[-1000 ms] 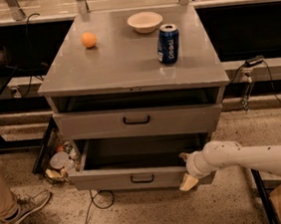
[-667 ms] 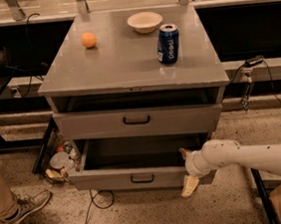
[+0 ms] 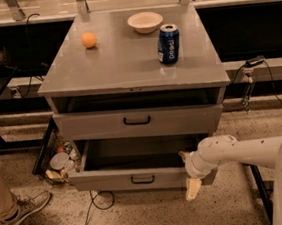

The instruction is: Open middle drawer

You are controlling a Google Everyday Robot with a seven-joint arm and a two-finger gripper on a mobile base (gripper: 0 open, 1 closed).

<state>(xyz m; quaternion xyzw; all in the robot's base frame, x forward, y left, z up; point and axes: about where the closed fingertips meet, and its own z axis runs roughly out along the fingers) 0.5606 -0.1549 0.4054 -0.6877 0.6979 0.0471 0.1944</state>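
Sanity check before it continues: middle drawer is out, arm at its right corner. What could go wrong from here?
1. The gripper sits at the middle drawer's right front corner, not at its handle; an off-centre pull might rack it.
2. A jolt could tip the upright can or roll the orange.

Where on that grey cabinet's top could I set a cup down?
The front left of the cabinet top is bare, forward of the orange and left of the can. The right side is crowded by the bowl and can. The gripper is low, at the right end of the pulled-out middle drawer.
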